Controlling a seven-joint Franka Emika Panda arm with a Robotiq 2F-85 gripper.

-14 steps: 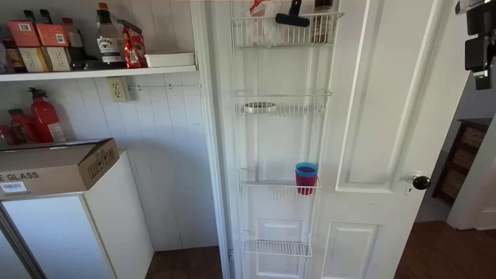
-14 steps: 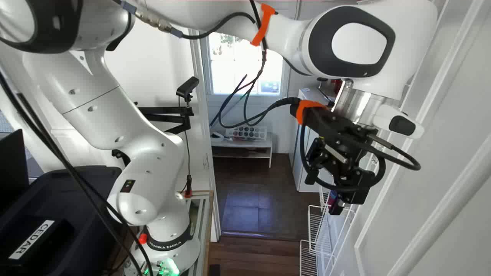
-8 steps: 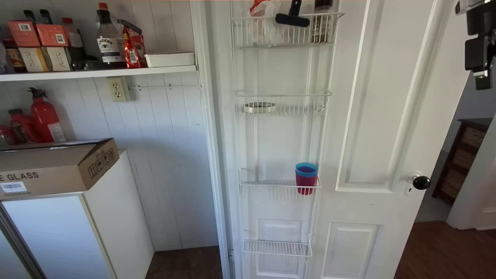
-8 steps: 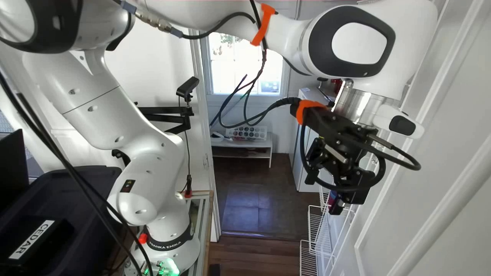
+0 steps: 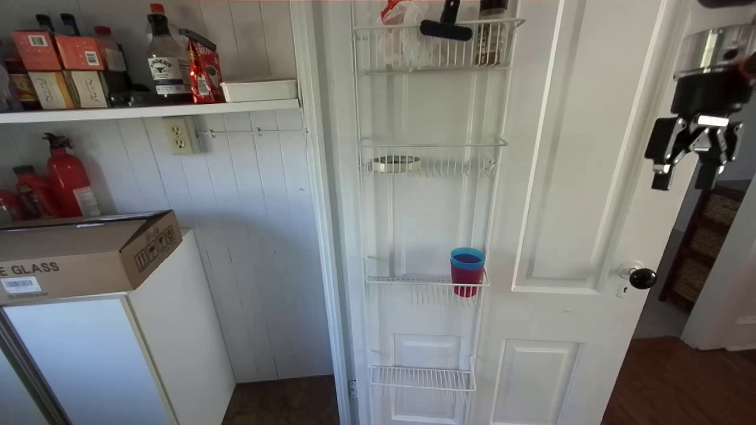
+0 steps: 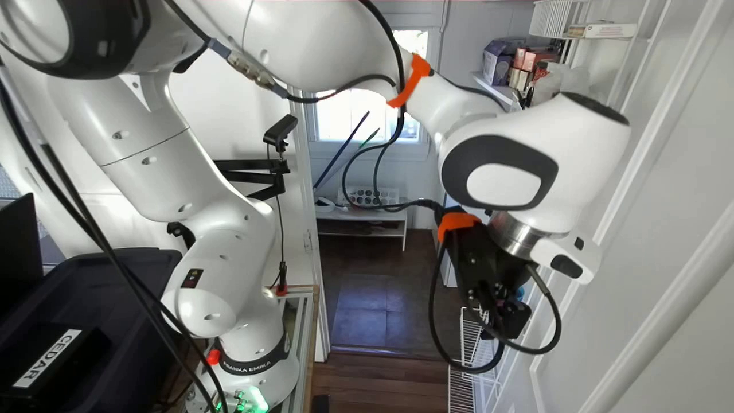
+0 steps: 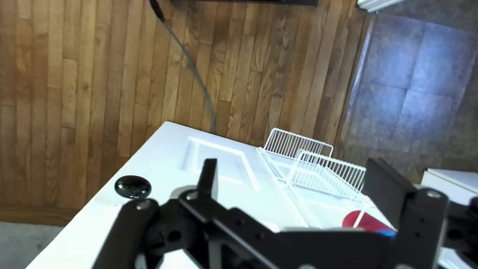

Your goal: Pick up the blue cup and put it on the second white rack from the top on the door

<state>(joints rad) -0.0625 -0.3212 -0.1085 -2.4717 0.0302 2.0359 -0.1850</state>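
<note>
Unpicked: blue cup (image 5: 467,258), apparently nested in pink-red cup (image 5: 465,275).
Outstanding: grasp, lift, placement (gripper (image 5: 684,179) with empty, parted fingers (image 5: 661,179)).

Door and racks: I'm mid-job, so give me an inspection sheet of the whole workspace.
Surface: white door, standing upright.
Job's things: in an exterior view, blue cup nested in pink-red cup on the third rack down in view; second rack bears a white ring.
Clutter: tall-sided basket with plastic bag, black T-shaped item and dark container.
Gripper: open, holding nothing, apart from both cups.
Cables: black cable looping beside the gripper; grey cable crossing the wood floor.
Surroundings: cardboard box on white cabinet; shelf with bottles; dark doorknob.
</note>
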